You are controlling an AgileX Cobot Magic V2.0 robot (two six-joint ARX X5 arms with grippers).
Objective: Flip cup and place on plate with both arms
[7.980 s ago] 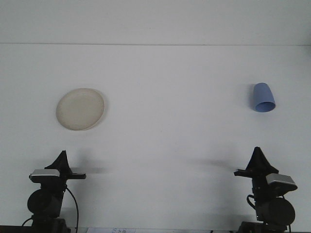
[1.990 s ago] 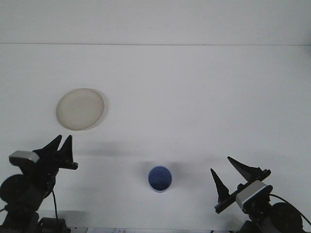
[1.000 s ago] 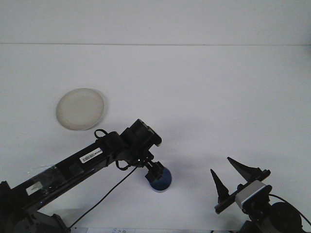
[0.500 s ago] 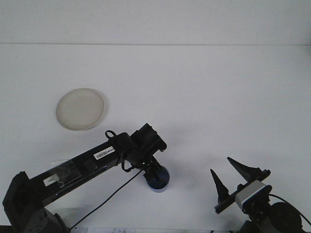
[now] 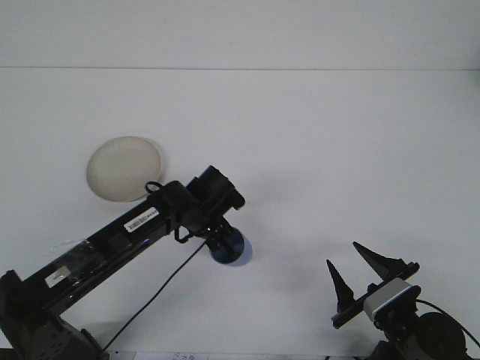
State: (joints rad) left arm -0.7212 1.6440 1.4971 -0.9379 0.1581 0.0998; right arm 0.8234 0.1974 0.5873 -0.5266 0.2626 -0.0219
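Note:
A blue cup (image 5: 229,248) hangs just above the white table near the middle front, its shadow under it. My left gripper (image 5: 223,241) is shut on the cup, reaching in from the lower left on its long black arm. The cream plate (image 5: 124,168) lies on the table to the upper left of the cup, partly overlapped by the arm's wrist. My right gripper (image 5: 364,271) rests at the lower right with its two black fingers spread open and nothing between them.
The table's far edge meets the wall along the top of the view. A black cable (image 5: 161,291) hangs under the left arm.
The left arm closed on the cup and has now lifted it and carried it a little up and left toward the plate. The right arm moved earlier and opened its gripper wider.

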